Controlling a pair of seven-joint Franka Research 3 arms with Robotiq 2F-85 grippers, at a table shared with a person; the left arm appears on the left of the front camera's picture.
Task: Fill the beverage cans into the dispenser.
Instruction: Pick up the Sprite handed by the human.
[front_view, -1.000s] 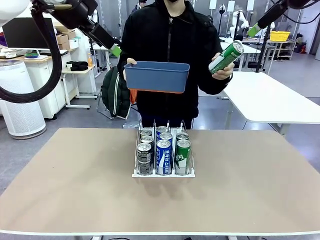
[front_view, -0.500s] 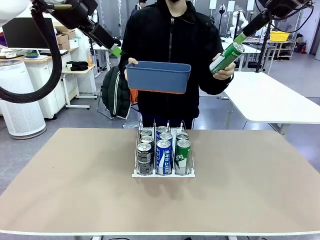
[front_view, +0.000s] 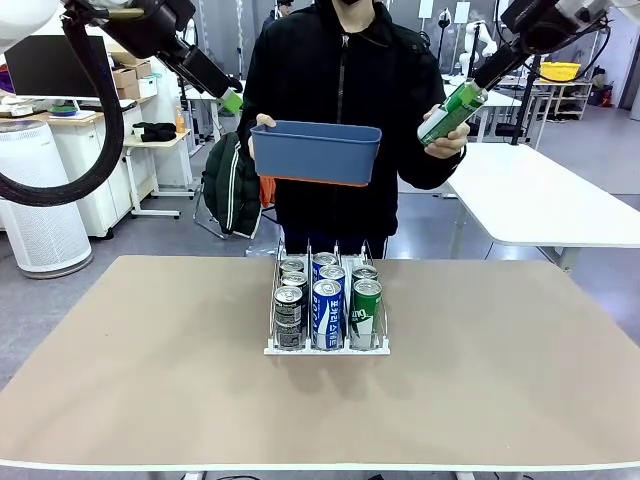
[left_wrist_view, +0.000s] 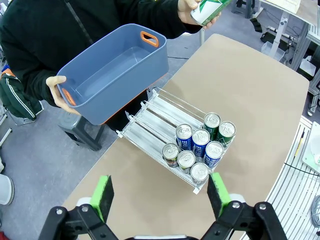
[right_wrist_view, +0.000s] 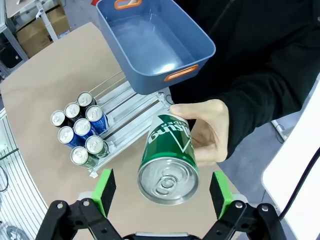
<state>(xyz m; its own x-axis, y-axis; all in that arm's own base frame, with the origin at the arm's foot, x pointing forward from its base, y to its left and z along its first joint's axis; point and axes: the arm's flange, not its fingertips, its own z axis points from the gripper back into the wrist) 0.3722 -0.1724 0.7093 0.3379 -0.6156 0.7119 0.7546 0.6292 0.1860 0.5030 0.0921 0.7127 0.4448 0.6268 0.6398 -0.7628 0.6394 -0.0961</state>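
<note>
The dispenser (front_view: 326, 346) stands mid-table with several beverage cans (front_view: 328, 305) at its front: black-grey on the left, blue in the middle, green on the right. Across the table, a person's hand (right_wrist_view: 212, 131) holds up a green can (front_view: 452, 113), tilted. Its silver top faces my right gripper (front_view: 483, 80). In the right wrist view that can (right_wrist_view: 168, 161) sits between my open right gripper (right_wrist_view: 162, 192) fingers, which stand apart from it. My left gripper (front_view: 232, 100) hangs open, high at the left. From the left wrist view, the left gripper (left_wrist_view: 161, 195) looks down on the dispenser (left_wrist_view: 150, 116) and its cans (left_wrist_view: 200, 150).
The person's other hand holds an empty blue tub (front_view: 316, 152) with orange handles above the table's far edge, and it appears as the tub (left_wrist_view: 112, 70) and the tub (right_wrist_view: 150, 40) in the wrist views. The dispenser's rear lanes are bare. Bare tabletop (front_view: 150, 360) surrounds the rack.
My right arm has swung left and down until its fingers reach the top of the green can. The person held that can still. The left arm and the rack have not moved.
</note>
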